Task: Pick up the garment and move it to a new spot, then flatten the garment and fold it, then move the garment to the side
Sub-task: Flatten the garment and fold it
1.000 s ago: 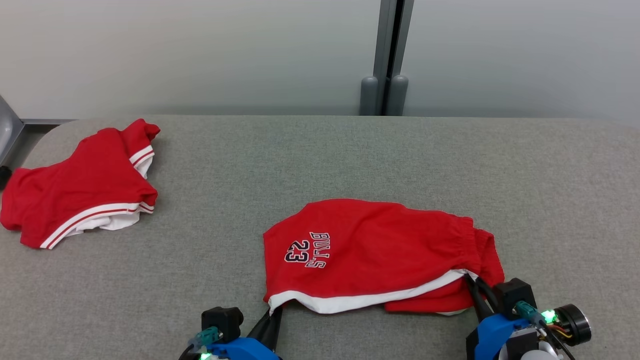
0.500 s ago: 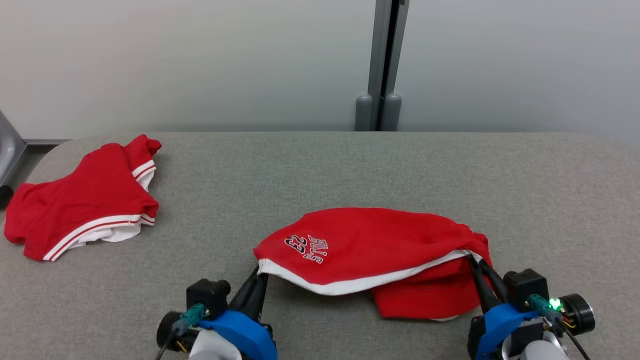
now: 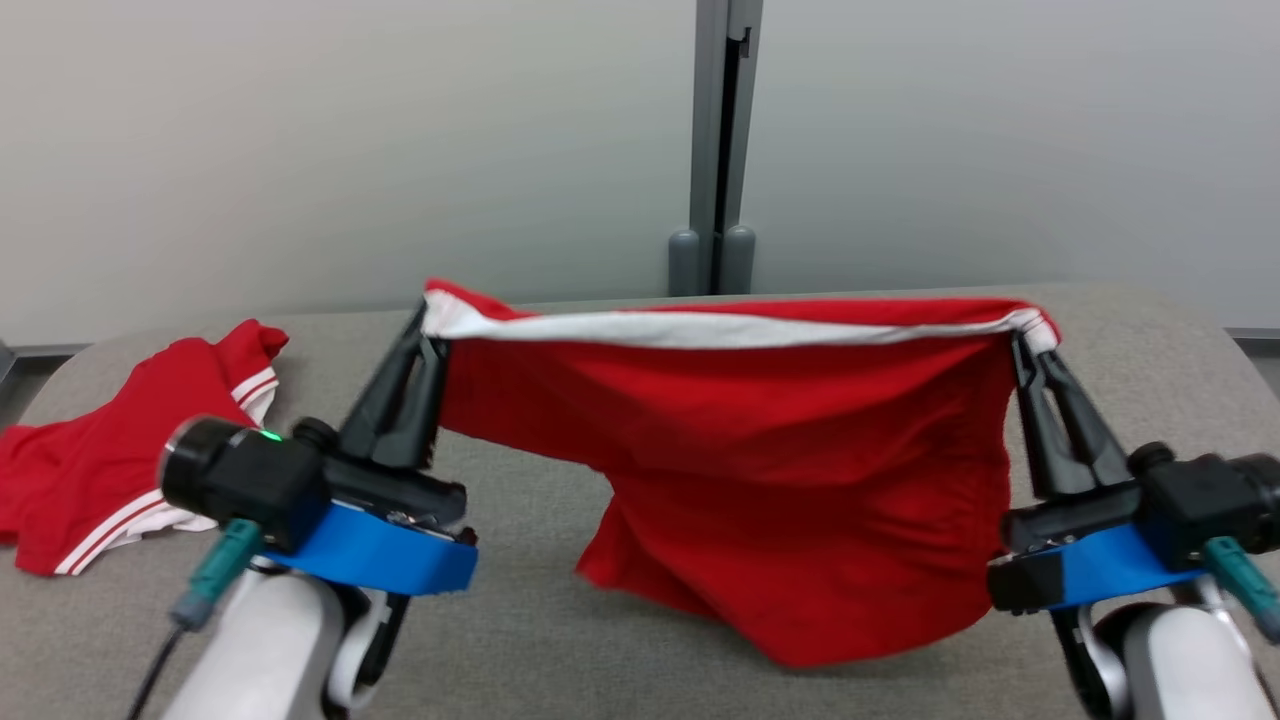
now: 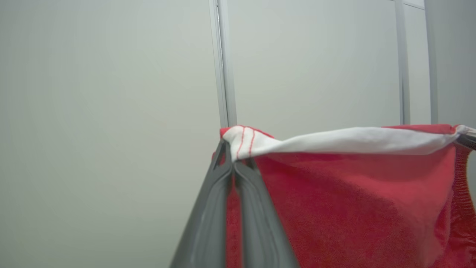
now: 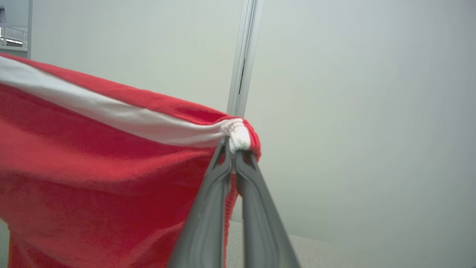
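Long dark grey fingers [image 3: 395, 400] on the left tool [image 3: 427, 335] and right tool [image 3: 1022, 345], narrowing to slim tips. Black housings [image 3: 240, 480], bright blue wrist bands [image 3: 370, 550], white rounded forearms [image 3: 260, 650]. Teal plugs [image 3: 215, 570], black cable [image 3: 150, 680], small green light [image 3: 268, 435] glowing.

This looks like a robotics lab or test room. Beyond the fingertips of the left gripper [image 3: 428, 335] and right gripper [image 3: 1022, 345] stand bare, pale partition panels [image 3: 300, 150] joined by a grey metal post [image 3: 712, 120]. Below them spreads a grey, cloth-covered worktable [image 3: 1150, 340].
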Available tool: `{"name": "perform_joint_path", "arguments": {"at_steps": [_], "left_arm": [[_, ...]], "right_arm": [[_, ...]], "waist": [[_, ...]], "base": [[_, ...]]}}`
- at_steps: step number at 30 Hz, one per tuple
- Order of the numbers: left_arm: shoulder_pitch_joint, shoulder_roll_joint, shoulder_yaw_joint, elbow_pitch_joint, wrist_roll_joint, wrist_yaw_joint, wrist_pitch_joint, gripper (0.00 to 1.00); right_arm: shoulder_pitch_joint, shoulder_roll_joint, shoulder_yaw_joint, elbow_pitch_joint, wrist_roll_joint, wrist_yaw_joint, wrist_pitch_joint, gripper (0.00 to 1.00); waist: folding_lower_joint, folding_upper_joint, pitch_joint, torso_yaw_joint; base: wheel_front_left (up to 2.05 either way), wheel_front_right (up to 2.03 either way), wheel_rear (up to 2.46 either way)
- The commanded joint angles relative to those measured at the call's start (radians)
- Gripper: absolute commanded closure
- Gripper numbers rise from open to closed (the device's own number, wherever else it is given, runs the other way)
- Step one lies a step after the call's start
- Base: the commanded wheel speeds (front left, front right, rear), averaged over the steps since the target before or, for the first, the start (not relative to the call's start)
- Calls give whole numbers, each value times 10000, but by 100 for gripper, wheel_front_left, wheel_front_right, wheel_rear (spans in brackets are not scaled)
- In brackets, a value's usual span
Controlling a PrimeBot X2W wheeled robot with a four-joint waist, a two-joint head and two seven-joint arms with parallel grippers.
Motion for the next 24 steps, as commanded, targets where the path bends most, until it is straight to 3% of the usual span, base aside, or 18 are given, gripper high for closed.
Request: {"name": "perform_joint_path", "arguments": {"at_steps": [1,8,13,18,24], "left_arm": [[-208,139,133,-493,2,84,135,100],[-182,1141,602,-4078,176,451,1575,100],[-332,1644,827,-5294,8,508,2656,100],[-744,1712,769,-4876,-405,284,3224,100],[-2735,1687,606,-2939,-737,-262,3639,100]], "right_arm": [[204,-68,-45,-528,82,1,129,100],[943,-179,-206,-4332,-34,1,1228,100],[1283,-392,-319,-5831,-153,1,1867,100],[1100,-506,-256,-5354,177,1,2180,100],[-1151,-973,298,-3133,533,1,2028,100]], "waist": [[1,-1,-84,-111],[1,-1,-160,-512],[1,-1,24,-686],[1,-1,608,-757],[1,-1,2287,-797]], "base": [[0,0,0],[0,0,0],[0,0,0],[0,0,0],[0,0,0]]}}
